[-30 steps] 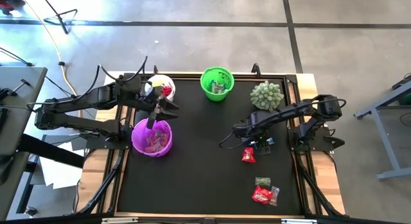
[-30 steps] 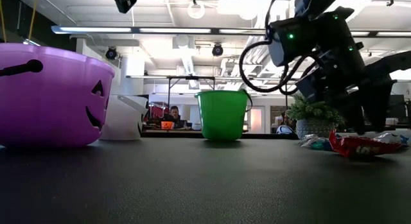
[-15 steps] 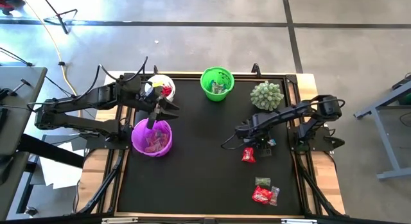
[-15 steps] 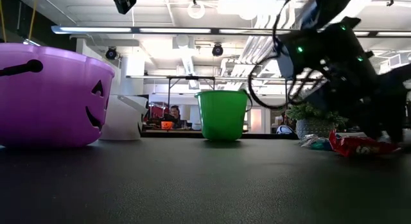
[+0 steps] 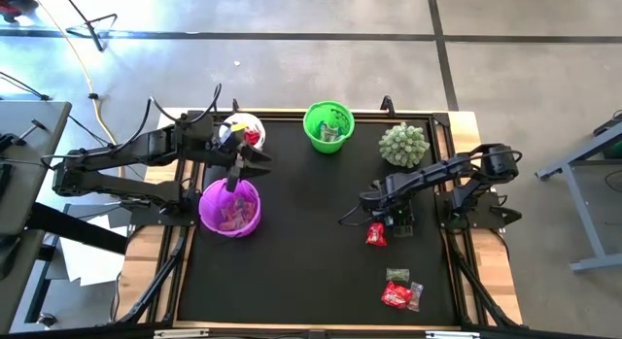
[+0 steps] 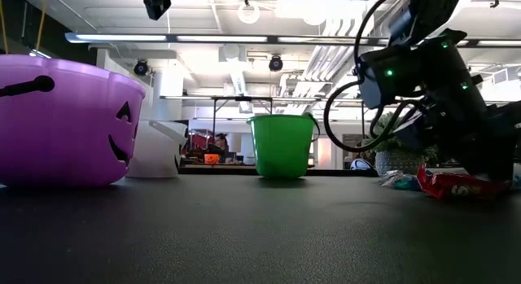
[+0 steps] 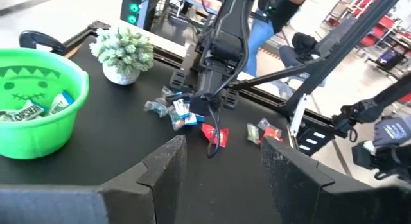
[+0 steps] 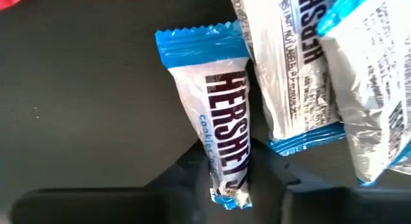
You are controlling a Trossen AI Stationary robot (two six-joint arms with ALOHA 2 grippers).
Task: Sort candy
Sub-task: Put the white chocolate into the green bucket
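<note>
My right gripper [image 5: 393, 220] is down at the table's right side, among a few silvery blue-white candies; in the right wrist view it is shut on one of these candies [image 8: 221, 108]. Two more blue-white candies [image 8: 295, 70] lie flat on the mat beside it. A red candy [image 5: 375, 235] lies just nearer. My left gripper [image 5: 239, 172] hangs open and empty over the purple bucket [image 5: 230, 208]. My right gripper pinches the blue-white candy between its two fingers [image 8: 186, 176], on the two long sides near one end [image 8: 228, 163]. The fingers come from above and lie along the candy. The candy lies flat on the black mat.
A green bucket [image 5: 328, 125] with candy stands at the far edge, and a white bucket [image 5: 243, 132] at the far left. A spiky pale-green potted plant stands at the far right. More candies [image 5: 400, 293] lie near the front right corner.
My right gripper has shifted a little toward the table's right edge and sunk lower onto the candies. The candies and buckets have stayed where they were.
</note>
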